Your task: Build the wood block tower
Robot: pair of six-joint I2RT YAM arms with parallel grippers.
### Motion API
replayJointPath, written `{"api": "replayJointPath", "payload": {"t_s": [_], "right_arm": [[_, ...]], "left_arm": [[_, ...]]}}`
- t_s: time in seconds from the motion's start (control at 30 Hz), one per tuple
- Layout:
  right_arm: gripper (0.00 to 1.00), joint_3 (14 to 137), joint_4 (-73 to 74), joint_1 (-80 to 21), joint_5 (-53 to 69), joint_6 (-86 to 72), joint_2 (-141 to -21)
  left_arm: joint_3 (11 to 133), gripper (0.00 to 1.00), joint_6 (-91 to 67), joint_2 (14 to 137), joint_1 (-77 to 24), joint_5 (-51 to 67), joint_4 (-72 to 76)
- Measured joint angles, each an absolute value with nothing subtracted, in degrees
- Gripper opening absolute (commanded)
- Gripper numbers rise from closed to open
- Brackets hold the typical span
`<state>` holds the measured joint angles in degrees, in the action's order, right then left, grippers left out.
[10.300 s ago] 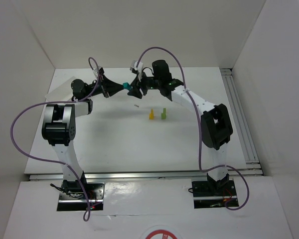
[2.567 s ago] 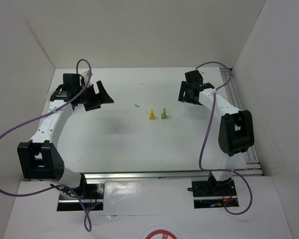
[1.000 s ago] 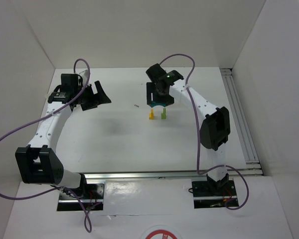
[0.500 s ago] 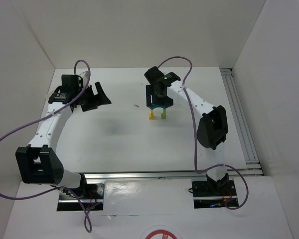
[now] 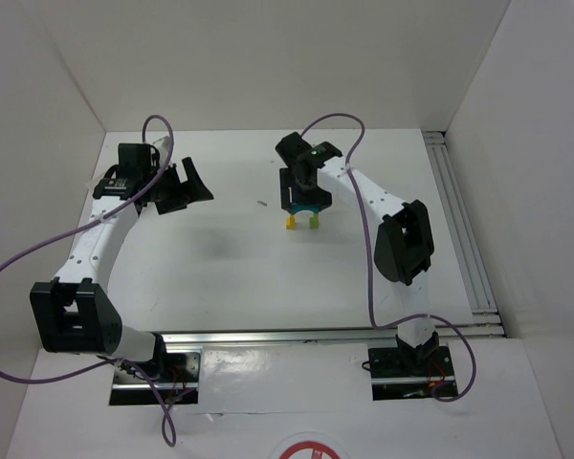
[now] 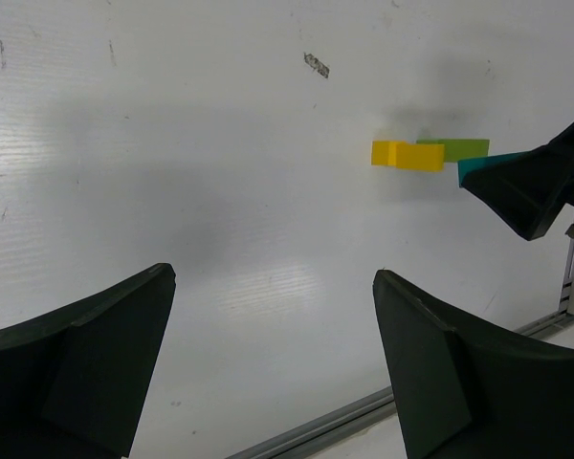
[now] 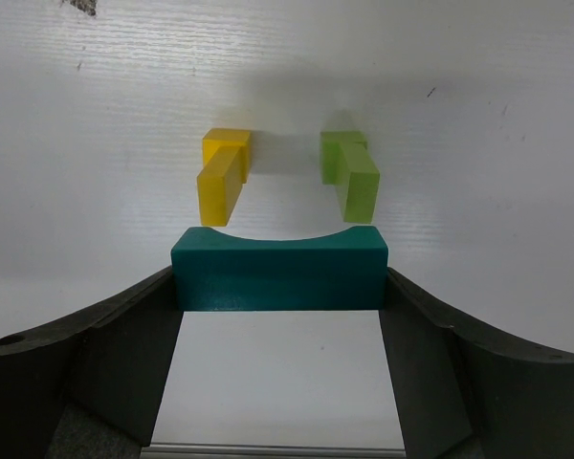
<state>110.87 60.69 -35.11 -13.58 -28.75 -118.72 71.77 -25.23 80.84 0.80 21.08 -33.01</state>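
Five painted blocks in all: two yellow blocks, two light green blocks, one teal arch. Two grippers: the left gripper and the right gripper. One dark speck, perhaps a scrap, lies left of the blocks.

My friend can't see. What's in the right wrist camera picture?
The right gripper holds a teal arch block between its two black fingers. Just beyond it, a stack of two yellow blocks and a stack of two light green blocks stand apart, side by side, on the white table.
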Motion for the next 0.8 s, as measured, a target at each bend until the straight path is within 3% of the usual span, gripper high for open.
{"api": "replayJointPath", "payload": {"t_s": [0.8], "right_arm": [[0.77,109.69,60.12,-35.09,-13.08,-28.45,-118.76]], "left_arm": [[71.77,0.97,-25.21,80.84,0.8,20.82,-33.01]]}}
